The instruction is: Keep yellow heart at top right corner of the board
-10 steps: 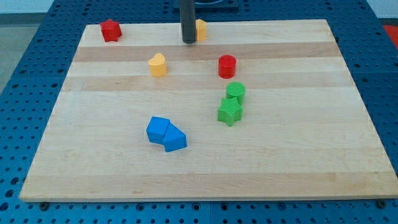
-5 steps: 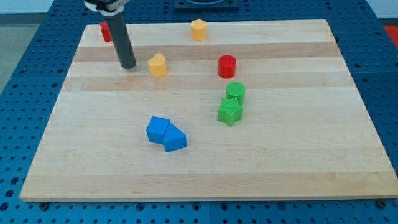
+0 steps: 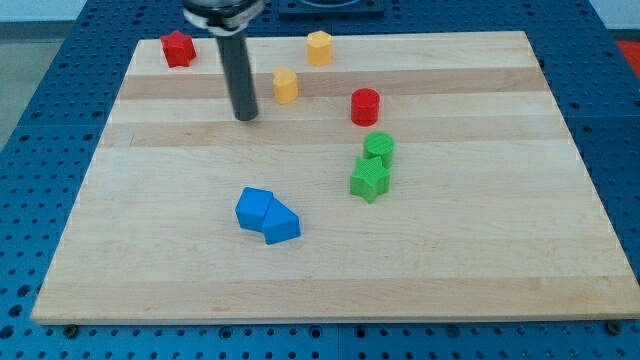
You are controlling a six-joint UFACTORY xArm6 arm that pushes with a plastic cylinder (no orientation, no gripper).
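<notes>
Well, there is no gripper on this arm to report as spread or pinching: it ends in a plain rod, and my tip (image 3: 245,117) rests on the wooden tabletop (image 3: 480,200) in its upper-left part.

The yellow heart (image 3: 286,85) lies near my tip, at about 2 o'clock from it, with a narrow strip of bare wood between the two, so I judge that they are not touching. That placement makes sense for the job. The corner I want is far off, between 2 and 3 o'clock from the heart, and a rod can only shove. My tip therefore belongs on the heart's far side from the goal, at its 8 o'clock, which is roughly where it stands.

The heart is well apart from the top right corner, so most of the task is left to do.

Two blocks flank the line of travel. The other yellow block (image 3: 319,47), which looks hexagonal, sits near the top edge at 1 o'clock from the heart. The red cylinder (image 3: 365,106) sits between 3 and 4 o'clock from it. A push should thread between them, and a heart's rounded flank may slip off a thin rod, so I expect small corrections.

The red block (image 3: 178,48) at the top left, the two touching green blocks (image 3: 374,165) and the two touching blue blocks (image 3: 266,216) lie clear of that path.
</notes>
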